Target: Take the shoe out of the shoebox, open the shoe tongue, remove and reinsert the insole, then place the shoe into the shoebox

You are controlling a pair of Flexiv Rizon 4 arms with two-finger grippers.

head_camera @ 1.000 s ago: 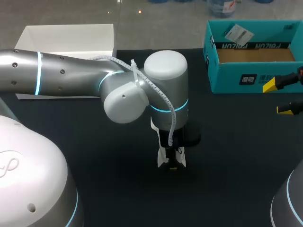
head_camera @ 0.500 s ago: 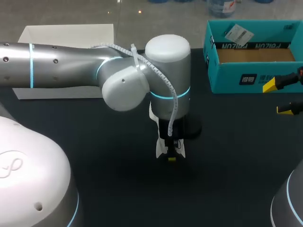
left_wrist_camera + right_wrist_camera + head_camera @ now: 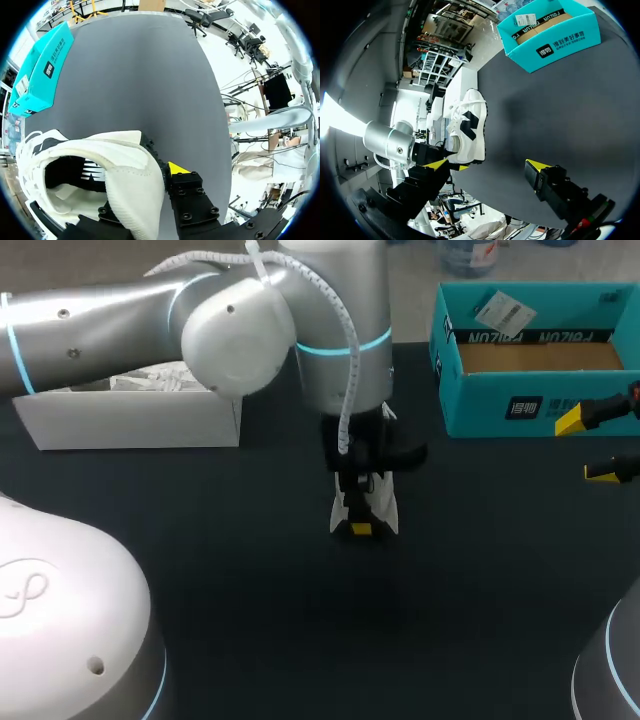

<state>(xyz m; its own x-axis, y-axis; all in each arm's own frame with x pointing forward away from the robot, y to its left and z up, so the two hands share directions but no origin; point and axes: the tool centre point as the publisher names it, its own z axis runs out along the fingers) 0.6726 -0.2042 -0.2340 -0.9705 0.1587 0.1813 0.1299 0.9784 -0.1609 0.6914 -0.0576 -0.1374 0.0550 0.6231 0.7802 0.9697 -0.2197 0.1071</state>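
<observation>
A white sneaker [image 3: 366, 502] with black panels hangs above the dark table near its middle, sole down. My left gripper [image 3: 361, 527] is shut on the heel collar. In the left wrist view the white heel wall [image 3: 135, 170] sits between the fingers of that gripper [image 3: 150, 186], one yellow tip outside it and the other hidden inside the shoe. The teal shoebox [image 3: 530, 390] stands open at the back right. My right gripper [image 3: 590, 447] stands open in front of the box, with nothing in it. From the right wrist the sneaker [image 3: 465, 127] shows ahead of the open gripper [image 3: 487, 165].
A white box [image 3: 130, 420] with crumpled paper in it sits at the back left, under my left arm. The teal shoebox [image 3: 42, 70] lies beyond the sneaker's toe in the left wrist view. Dark table [image 3: 480, 590] stretches across the front and right.
My left arm has risen nearly straight up, carrying the sneaker up off the table. The right arm has stayed where it was.
</observation>
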